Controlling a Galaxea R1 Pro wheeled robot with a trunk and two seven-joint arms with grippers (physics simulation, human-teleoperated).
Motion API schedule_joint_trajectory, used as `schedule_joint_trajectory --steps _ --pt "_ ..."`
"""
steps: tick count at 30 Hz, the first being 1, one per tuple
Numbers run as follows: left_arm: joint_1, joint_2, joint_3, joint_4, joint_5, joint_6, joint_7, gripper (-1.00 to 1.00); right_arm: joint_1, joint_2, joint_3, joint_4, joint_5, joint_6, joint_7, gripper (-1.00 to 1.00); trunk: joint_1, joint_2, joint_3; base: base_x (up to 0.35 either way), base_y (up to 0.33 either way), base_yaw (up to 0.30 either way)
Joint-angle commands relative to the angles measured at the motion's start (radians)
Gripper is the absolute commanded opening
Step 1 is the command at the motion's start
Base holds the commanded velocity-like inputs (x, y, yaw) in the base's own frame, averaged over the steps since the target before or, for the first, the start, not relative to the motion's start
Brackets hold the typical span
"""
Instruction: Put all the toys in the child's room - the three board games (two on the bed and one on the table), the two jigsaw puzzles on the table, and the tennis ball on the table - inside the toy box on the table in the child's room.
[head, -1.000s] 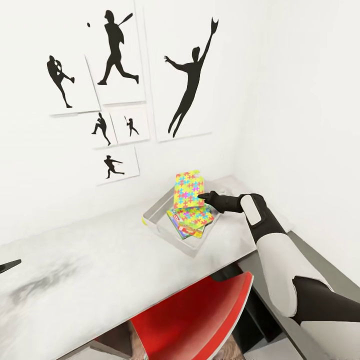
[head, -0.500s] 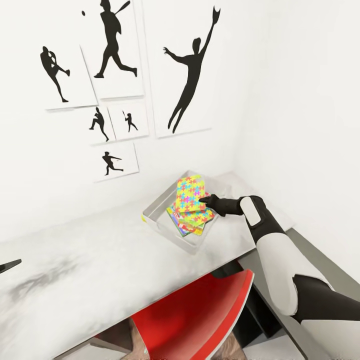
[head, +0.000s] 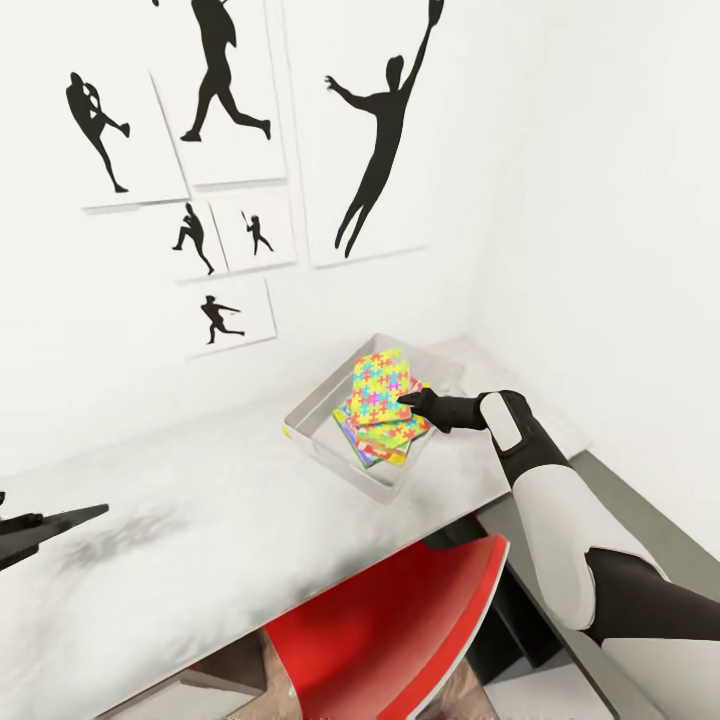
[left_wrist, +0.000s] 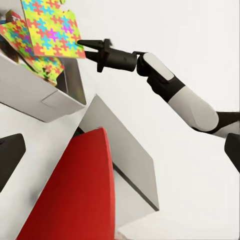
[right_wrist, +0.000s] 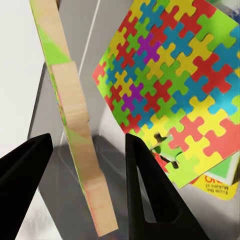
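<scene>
From the head view, my right end effector (head: 408, 402) reaches over the toy box (head: 322, 452), which sits toward the far right corner of the surface (head: 190, 560), near the wall with the ball-player silhouette pictures (head: 380, 140). A jigsaw puzzle (head: 380, 385) stands tilted over the box just at my fingertips, and I judge I am lowering it in on edge so it slides down onto the toys already lying there: a second jigsaw puzzle (head: 395, 432) with a printed board game (head: 368, 455) under it. My left end effector (head: 40, 525) hangs idle low over the near left edge of the surface; whether it is spread or closed I cannot tell. A red chair (head: 390, 640) is tucked under the near edge.

The left wrist view gives the side profile the head misses: the right end effector (left_wrist: 85, 47) meets the corner of the upright puzzle (left_wrist: 50, 27), above the box wall (left_wrist: 37, 97).

The right wrist view shows what neither does (the grip itself). My two fingers (right_wrist: 147, 195) are spread, and the puzzle (right_wrist: 75, 125) runs edge-on between them, touching neither, but I judge it not yet let go. Beyond lies the flat puzzle (right_wrist: 172, 87) in the box, a corner of the game (right_wrist: 220, 180) peeking out.
</scene>
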Motion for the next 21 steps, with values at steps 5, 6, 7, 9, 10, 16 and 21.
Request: schedule_joint_trajectory --steps 5,6,7,9,10,16,21 --pt "-0.035 -0.023 -0.04 -0.003 0.006 0.01 -0.004 1.0 -0.001 0.004 -0.008 -0.007 0.009 0.01 0.008 -1.0 0.0 -0.002 -0.01 0.0 0.0 0.0" --pt "-0.039 -0.025 -0.043 -0.004 0.007 0.01 -0.004 1.0 -0.002 0.004 -0.008 -0.008 0.009 0.01 0.008 -1.0 0.0 -0.002 -0.012 0.0 0.0 0.0" --pt "-0.041 -0.026 -0.044 -0.004 0.007 0.01 -0.004 1.0 -0.002 0.004 -0.008 -0.008 0.009 0.011 0.009 -1.0 0.0 -0.002 -0.013 0.0 0.0 0.0" --pt "-0.044 -0.027 -0.045 -0.004 0.008 0.01 -0.004 1.0 -0.002 0.005 -0.008 -0.009 0.009 0.011 0.009 -1.0 0.0 -0.002 -0.017 0.0 0.0 0.0" --pt "-0.045 -0.027 -0.046 -0.003 0.008 0.009 -0.004 1.0 -0.002 0.005 -0.008 -0.009 0.009 0.011 0.009 -1.0 0.0 -0.002 -0.018 0.0 0.0 0.0" --pt "-0.047 -0.028 -0.045 0.0 0.008 0.008 -0.004 1.0 -0.008 0.006 -0.008 -0.009 0.009 0.012 0.009 -1.0 0.0 -0.002 -0.028 0.0 0.0 0.0" --pt "-0.047 -0.029 -0.045 0.001 0.008 0.008 -0.004 1.0 -0.013 0.006 -0.008 -0.009 0.009 0.013 0.009 -1.0 0.0 -0.002 -0.036 0.0 0.0 0.0"
